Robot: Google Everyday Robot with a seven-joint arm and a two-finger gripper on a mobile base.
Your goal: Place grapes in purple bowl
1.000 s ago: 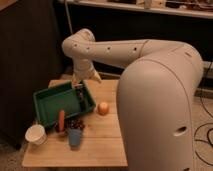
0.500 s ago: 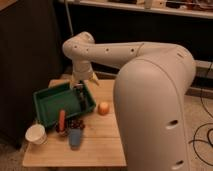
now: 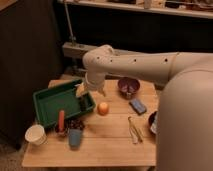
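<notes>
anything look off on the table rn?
Nothing spilled or broken. Only oddity: the green tray sits skewed to the table edges, left corner seemingly overhanging. The gripper is over the tray's right rim; the grapes lie beside the blue cup.

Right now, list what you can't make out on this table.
Camera view only.
Gripper, above the green tray's right edge: its tip is lost against the tray.
Purple bowl: item inside too small to identify.
Grapes: lower part behind the blue cup.
Dark bowl: cut off by the robot's body.
</notes>
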